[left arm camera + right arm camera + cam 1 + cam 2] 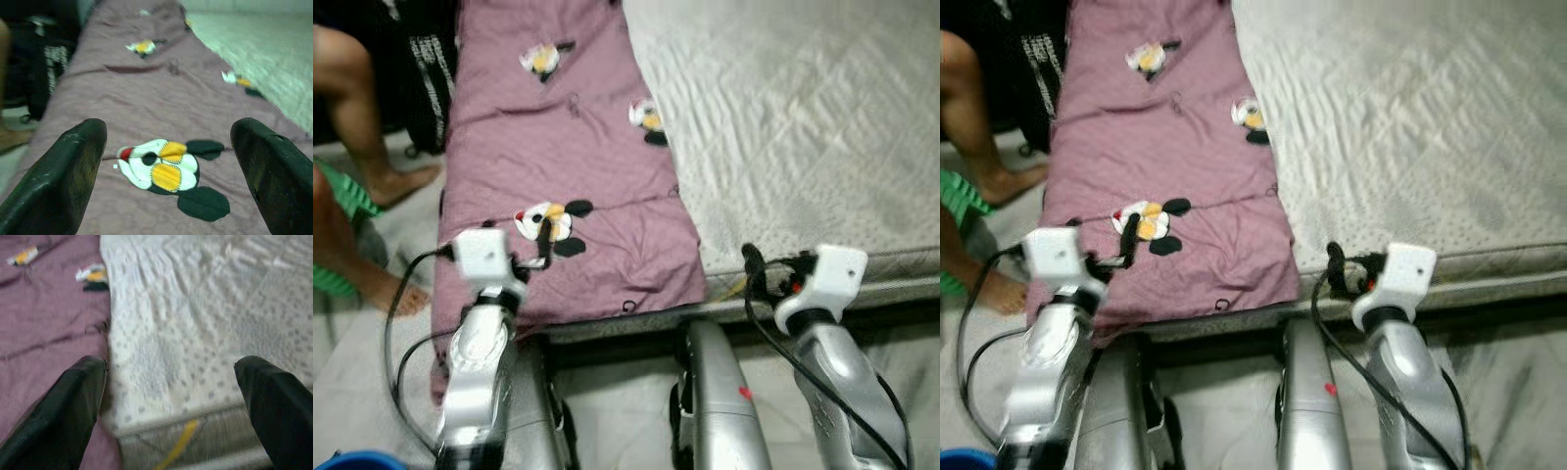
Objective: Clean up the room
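Head cams look down at bed edge (862, 269); wrist cams sit low, close, sharing purple blanket (161, 98).

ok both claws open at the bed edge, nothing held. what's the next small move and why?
Probably lower the left claw onto the purple blanket and pinch its near edge. The fingers stand wide apart right over the cartoon print, but no fabric is between them yet. The right claw hovers open over the white mattress near the blanket's seam, and could grip the other corner next.
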You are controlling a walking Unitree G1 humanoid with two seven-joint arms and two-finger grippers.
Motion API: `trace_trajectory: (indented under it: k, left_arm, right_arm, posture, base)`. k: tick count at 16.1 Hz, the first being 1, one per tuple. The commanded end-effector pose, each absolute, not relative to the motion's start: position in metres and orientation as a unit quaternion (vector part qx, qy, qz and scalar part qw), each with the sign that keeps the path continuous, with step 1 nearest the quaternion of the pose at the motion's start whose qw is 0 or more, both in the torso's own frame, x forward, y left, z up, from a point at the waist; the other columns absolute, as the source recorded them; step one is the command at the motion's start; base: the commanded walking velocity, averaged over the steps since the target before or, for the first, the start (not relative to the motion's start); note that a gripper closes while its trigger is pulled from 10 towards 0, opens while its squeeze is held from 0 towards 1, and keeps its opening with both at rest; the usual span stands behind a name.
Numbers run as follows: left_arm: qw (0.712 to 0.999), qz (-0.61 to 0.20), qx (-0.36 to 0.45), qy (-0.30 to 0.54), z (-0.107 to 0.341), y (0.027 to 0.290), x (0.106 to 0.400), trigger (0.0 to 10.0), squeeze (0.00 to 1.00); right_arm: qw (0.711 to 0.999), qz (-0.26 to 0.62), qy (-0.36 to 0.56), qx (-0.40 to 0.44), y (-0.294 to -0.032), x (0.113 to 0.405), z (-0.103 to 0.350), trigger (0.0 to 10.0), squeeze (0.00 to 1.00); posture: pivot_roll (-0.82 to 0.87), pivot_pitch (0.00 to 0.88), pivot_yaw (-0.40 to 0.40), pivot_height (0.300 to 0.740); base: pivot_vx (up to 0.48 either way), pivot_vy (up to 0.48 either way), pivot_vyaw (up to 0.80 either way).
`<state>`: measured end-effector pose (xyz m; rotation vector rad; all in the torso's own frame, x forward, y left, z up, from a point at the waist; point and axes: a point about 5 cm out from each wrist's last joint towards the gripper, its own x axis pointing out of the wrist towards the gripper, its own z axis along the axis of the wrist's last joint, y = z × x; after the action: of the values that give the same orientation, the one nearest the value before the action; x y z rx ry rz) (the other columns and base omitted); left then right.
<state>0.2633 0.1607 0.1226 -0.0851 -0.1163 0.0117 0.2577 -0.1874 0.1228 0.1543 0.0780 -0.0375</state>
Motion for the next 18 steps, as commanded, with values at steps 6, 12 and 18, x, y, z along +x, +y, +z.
trace_trajectory:
  k: [6,12,18]
  left_arm:
    - [0.997,0.047,-0.014,-0.056,0.124,0.181,0.249,10.0,0.00]
    - [0.998,0.035,-0.009,-0.046,0.120,0.181,0.255,10.0,0.00]
    - [0.998,0.030,-0.005,-0.049,0.120,0.182,0.263,10.0,0.00]
  right_arm:
    - [0.996,0.006,0.028,0.085,-0.169,0.281,0.118,10.0,0.00]
    - [0.993,0.028,-0.032,0.107,-0.163,0.300,0.132,10.0,0.00]
    - [0.994,0.016,-0.045,0.102,-0.167,0.303,0.129,10.0,0.00]
  posture:
    - [0.00,0.000,-0.003,0.551]
    - [0.01,0.000,0.017,0.586]
    - [0.00,0.000,0.038,0.646]
  base:
    - [0.000,0.000,0.00]
    - [0.000,0.000,0.00]
    - [0.000,0.000,0.00]
